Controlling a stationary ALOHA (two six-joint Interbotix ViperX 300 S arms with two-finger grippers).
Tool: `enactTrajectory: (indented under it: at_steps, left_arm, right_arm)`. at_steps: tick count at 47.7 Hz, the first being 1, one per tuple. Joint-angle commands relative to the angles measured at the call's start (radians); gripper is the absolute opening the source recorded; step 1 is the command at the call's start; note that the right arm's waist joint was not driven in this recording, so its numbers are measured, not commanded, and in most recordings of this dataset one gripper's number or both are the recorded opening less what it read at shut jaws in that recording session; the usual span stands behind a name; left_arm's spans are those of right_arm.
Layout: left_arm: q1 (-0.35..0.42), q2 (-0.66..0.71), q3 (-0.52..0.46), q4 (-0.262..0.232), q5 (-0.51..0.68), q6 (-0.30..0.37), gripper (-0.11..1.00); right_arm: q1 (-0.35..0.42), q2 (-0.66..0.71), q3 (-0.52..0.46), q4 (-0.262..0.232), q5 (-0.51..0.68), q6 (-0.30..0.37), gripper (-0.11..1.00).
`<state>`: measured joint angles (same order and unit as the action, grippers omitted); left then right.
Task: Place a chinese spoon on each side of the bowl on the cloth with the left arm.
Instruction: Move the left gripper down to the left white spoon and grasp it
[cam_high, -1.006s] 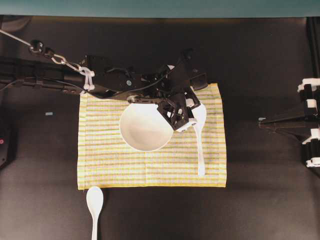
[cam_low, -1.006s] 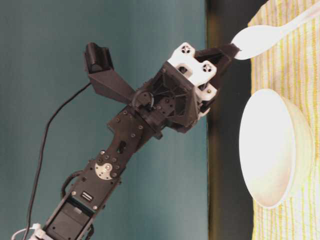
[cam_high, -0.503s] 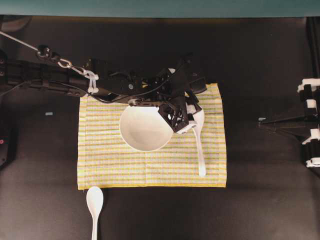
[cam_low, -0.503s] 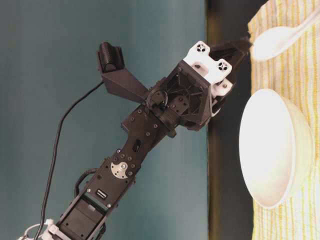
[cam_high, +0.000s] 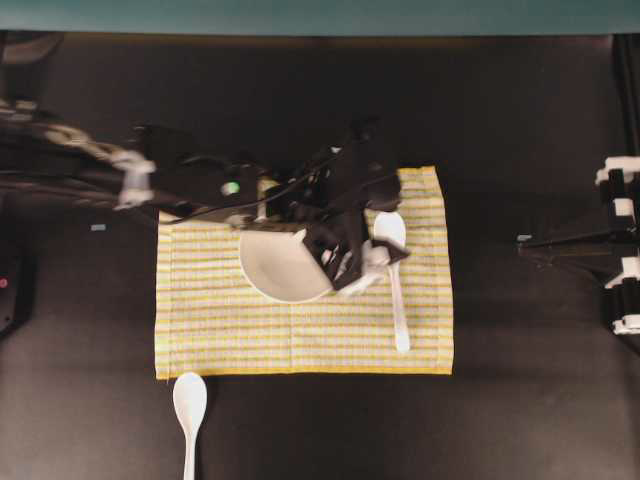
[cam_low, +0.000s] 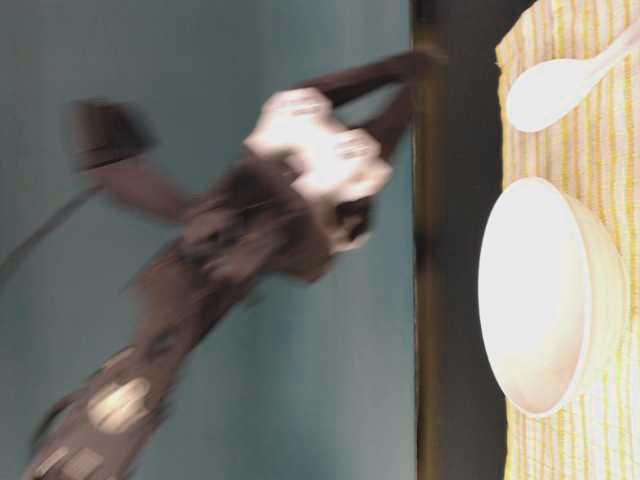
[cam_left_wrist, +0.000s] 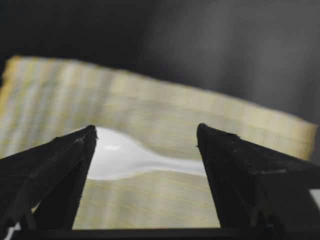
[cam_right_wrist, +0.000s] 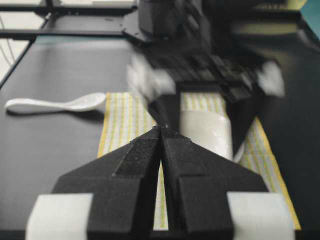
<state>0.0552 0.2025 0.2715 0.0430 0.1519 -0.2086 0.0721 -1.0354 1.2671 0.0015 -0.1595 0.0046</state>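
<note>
My left arm (cam_low: 230, 250) smears into motion blur at table level. Glare whitens the bowl (cam_low: 545, 295), while my wrist view shows the cloth (cam_left_wrist: 150, 165) soft and dim.

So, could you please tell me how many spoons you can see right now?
2. One spoon lies on the cloth, just right of the bowl in the overhead view. The other spoon lies on the dark table, just off the cloth's near left corner.
</note>
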Motion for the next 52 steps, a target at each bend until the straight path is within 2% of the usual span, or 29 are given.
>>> enactTrajectory:
  at_steps: [1, 10, 21, 27, 32, 36, 39, 52]
  left_arm:
    - [-0.038, -0.130, 0.072, 0.003, 0.018, -0.003, 0.77]
    - [-0.140, -0.331, 0.284, 0.002, 0.018, -0.012, 0.77]
    - [-0.239, -0.468, 0.506, 0.003, 0.018, -0.035, 0.77]
    - [-0.296, -0.520, 0.604, 0.003, 0.018, -0.140, 0.77]
    - [-0.330, -0.525, 0.678, 0.002, 0.018, -0.268, 0.77]
    - [-0.348, -0.523, 0.716, 0.003, 0.009, -0.348, 0.77]
    - [-0.359, -0.517, 0.738, 0.003, -0.008, -0.383, 0.77]
    - [-0.376, -0.425, 0.756, 0.003, -0.143, -0.399, 0.77]
  right_arm:
    - [0.000, 0.000, -0.006, 0.002, -0.003, 0.003, -0.01]
    - [0.002, -0.005, -0.005, 0.003, -0.003, 0.003, -0.01]
    - [0.000, -0.005, 0.006, 0.003, -0.003, 0.003, -0.01]
    - [0.000, -0.006, 0.006, 0.002, -0.003, 0.003, -0.01]
    - [0.000, -0.006, 0.008, 0.003, -0.003, 0.005, -0.01]
    - [0.000, -0.006, 0.009, 0.003, -0.003, 0.003, -0.01]
    - [0.000, -0.006, 0.009, 0.003, -0.003, 0.003, -0.01]
    - [0.000, -0.006, 0.012, 0.003, -0.003, 0.003, -0.01]
